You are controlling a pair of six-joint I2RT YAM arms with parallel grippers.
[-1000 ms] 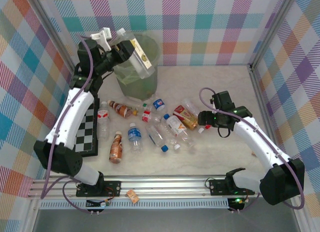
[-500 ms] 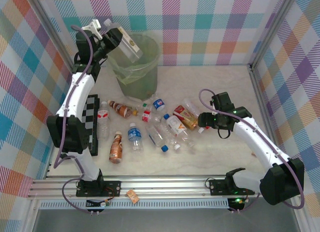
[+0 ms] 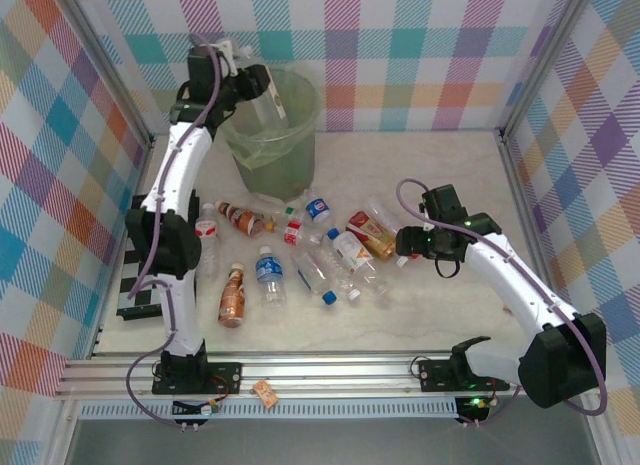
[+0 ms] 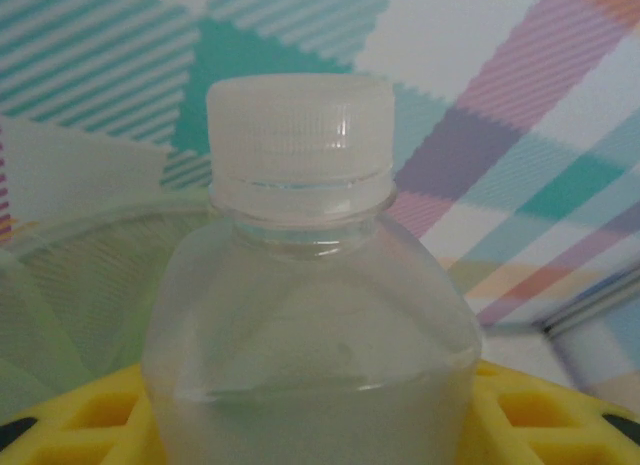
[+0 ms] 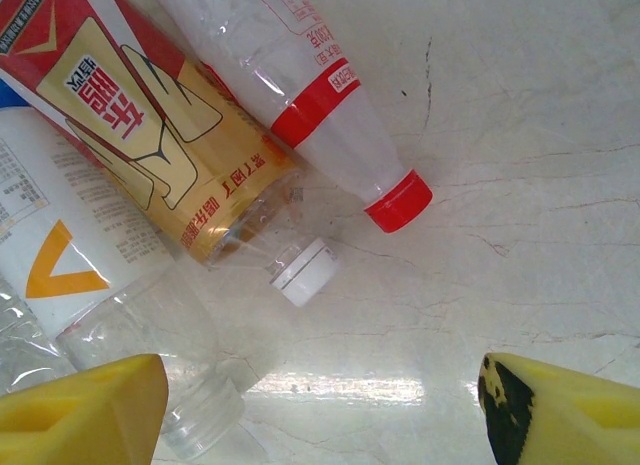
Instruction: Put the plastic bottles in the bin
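Left gripper: the left gripper (image 3: 258, 87) is raised at the 11 o'clock end of the top view. Its jaws are clamped on a bottle, and its yellow pads (image 4: 70, 425) press the bottle's sides in the wrist view.
Held bottle: the clear plastic bottle with a whitish ribbed cap (image 4: 310, 335) stands cap-up in the wrist view, over the 10 o'clock part of the bin's rim.
Bin: the round translucent pale-green plastic bin (image 3: 290, 150) stands on the table at 12 o'clock of the bottle pile, lined with a thin bag. What lies inside cannot be told.
Loose bottles: the loose plastic bottles (image 3: 300, 250) lie scattered on their sides at mid-table, at 6 o'clock of the bin. A brown bottle with an orange label (image 3: 232, 295) lies at the pile's 8 o'clock edge, and a clear bottle with a blue label (image 3: 268, 275) just beside it at 3 o'clock.
Right gripper: the right gripper (image 5: 320, 415) sits low at 3 o'clock of the pile, its jaws spread wide and holding nothing.
Below the right gripper: a clear bottle with a red cap and red band (image 5: 330, 115) lies touching a bottle with a yellow-and-red label and white cap (image 5: 170, 155). A bottle with a white label bearing an orange mark (image 5: 60, 245) lies at 8 o'clock of that one.
Table: the pale marbled tabletop (image 5: 520, 135) is bare between the open pads, but for the clear neck of the white-labelled bottle beside the left pad.
Mat: a black-and-white chequered mat (image 3: 133, 285) lies at 9 o'clock of the pile.
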